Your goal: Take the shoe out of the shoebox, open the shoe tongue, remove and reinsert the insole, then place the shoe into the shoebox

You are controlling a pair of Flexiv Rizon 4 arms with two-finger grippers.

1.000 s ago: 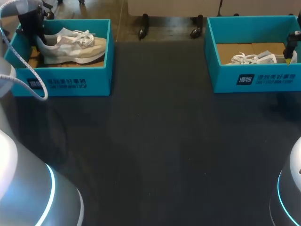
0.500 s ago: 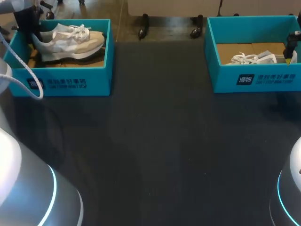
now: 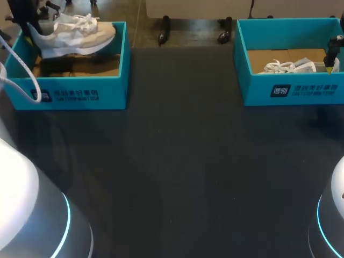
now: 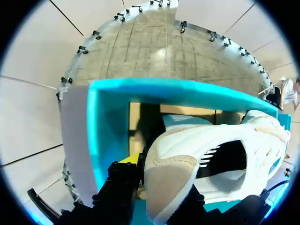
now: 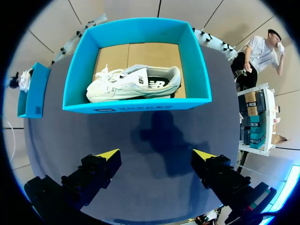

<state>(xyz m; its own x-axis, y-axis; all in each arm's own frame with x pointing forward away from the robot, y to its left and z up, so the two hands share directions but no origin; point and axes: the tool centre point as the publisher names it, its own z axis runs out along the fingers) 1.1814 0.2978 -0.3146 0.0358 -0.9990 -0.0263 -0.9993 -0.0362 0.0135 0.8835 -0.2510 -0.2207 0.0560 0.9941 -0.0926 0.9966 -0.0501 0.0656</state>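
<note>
A white and beige shoe hangs partly inside the left teal shoebox, toe pointing right. My left gripper is shut on its heel. In the left wrist view the heel fills the gap between the black fingers of the left gripper, with the box wall beneath. A second white shoe lies in the right teal shoebox. My right gripper hovers open over the table on the near side of that box, holding nothing. It shows at the head view's right edge as the right gripper.
The two shoeboxes stand at the table's far left and far right, the right shoebox holding the second shoe. Dark tabletop stretches between and in front of them. A white cable loops from my left arm beside the left box.
My left gripper has risen with the shoe, lifting it off the left box's floor, its sole still below the rim. The right arm has not moved.
</note>
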